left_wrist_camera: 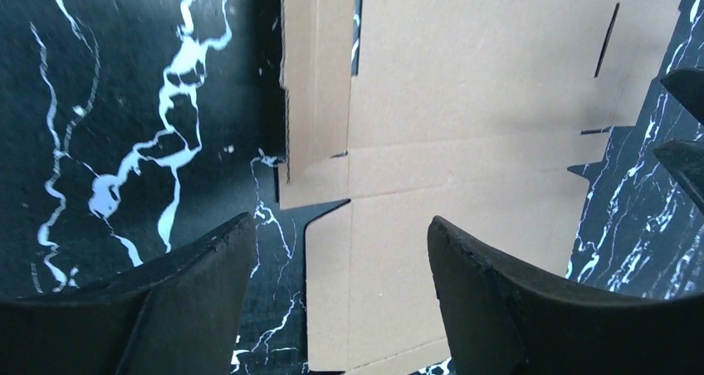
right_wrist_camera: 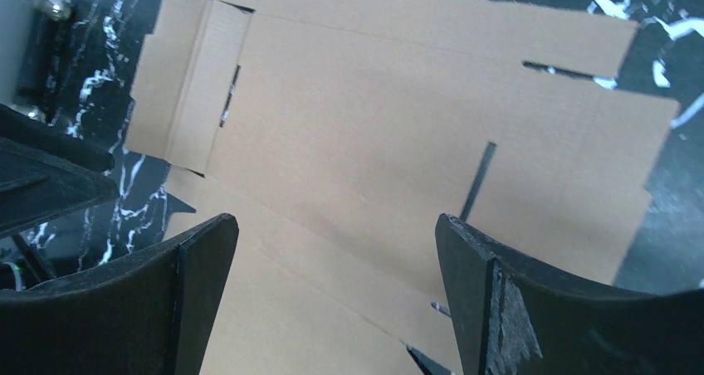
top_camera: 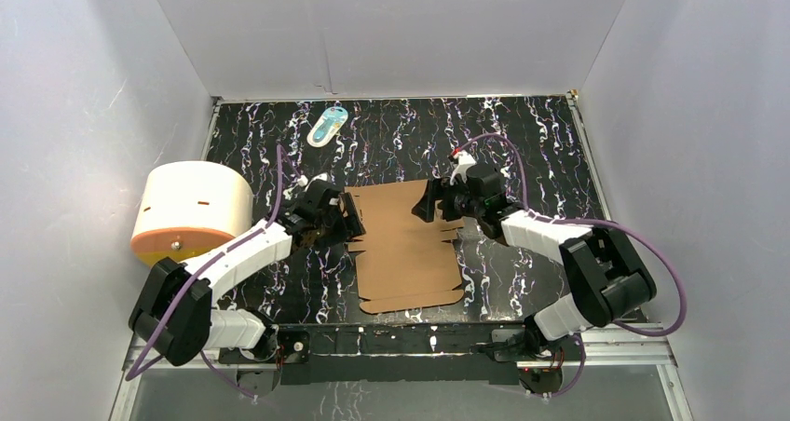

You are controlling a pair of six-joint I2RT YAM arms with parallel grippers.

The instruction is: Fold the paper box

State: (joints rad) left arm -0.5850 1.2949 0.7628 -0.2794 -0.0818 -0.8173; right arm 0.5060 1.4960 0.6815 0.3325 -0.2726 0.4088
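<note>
The paper box [top_camera: 405, 244] is a flat brown die-cut cardboard sheet lying on the black marbled table, with flaps and slots showing. My left gripper [top_camera: 340, 221] is open at the sheet's left edge and hovers over a side flap. In the left wrist view [left_wrist_camera: 340, 250] its jaws straddle the sheet's edge [left_wrist_camera: 465, 101] and hold nothing. My right gripper [top_camera: 433, 202] is open at the sheet's upper right edge. In the right wrist view [right_wrist_camera: 336, 234] its jaws stand wide over the cardboard [right_wrist_camera: 374, 126] and hold nothing.
A white-and-orange cylinder [top_camera: 191, 211] stands at the left, close to my left arm. A small teal-white packet [top_camera: 327, 125] lies near the back wall. White walls enclose the table on three sides.
</note>
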